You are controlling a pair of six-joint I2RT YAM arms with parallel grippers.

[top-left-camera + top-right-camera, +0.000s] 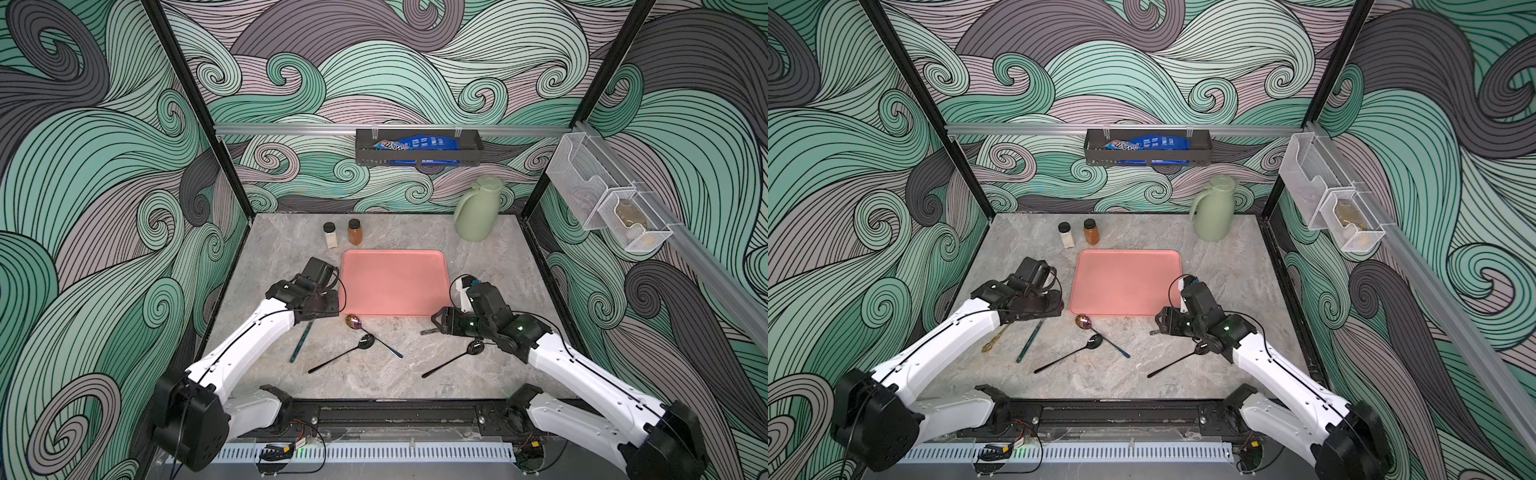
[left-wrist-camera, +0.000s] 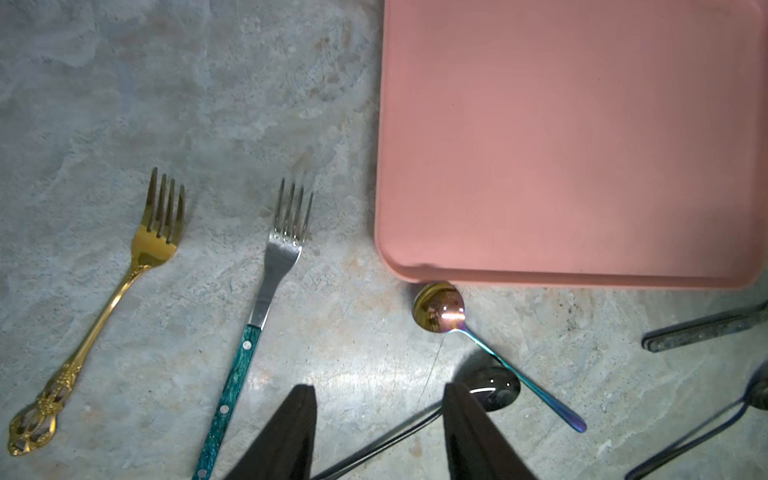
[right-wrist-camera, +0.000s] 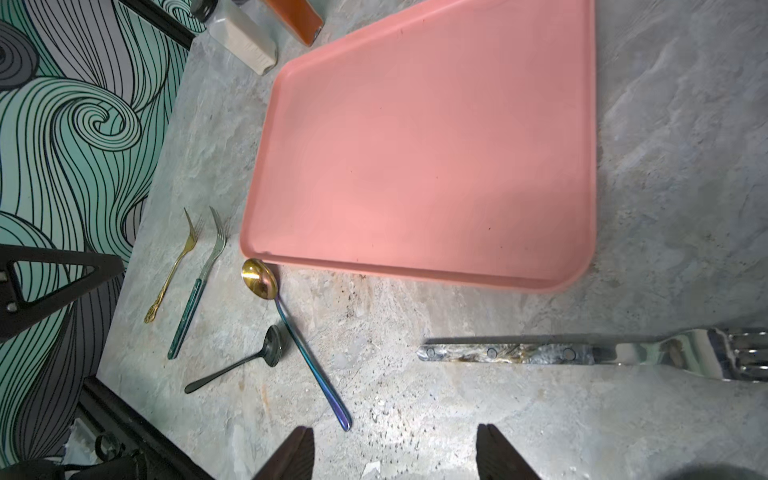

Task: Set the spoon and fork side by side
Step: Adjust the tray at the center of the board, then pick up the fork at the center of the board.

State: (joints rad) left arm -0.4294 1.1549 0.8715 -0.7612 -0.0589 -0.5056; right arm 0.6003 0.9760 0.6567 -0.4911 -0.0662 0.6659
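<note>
Left end effector (image 2: pixel 379 388) spread and empty, teal-handled fork (image 2: pixel 253 316) and black spoon (image 2: pixel 503 384) flanking it but angled apart; right end effector (image 3: pixel 395 430) likewise spread; pairing judged unfinished.

White arm links (image 1: pixel 249 336), black joint housings (image 1: pixel 191 419), thin black cables (image 1: pixel 451 287), green status lights (image 1: pixel 519 328), dark wedge-shaped end effector fingers (image 2: pixel 291 436)

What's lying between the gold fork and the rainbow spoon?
The silver fork with the teal handle lies between the ornate gold fork and the iridescent rainbow spoon, apart from both. The left wrist view shows it best.
</note>
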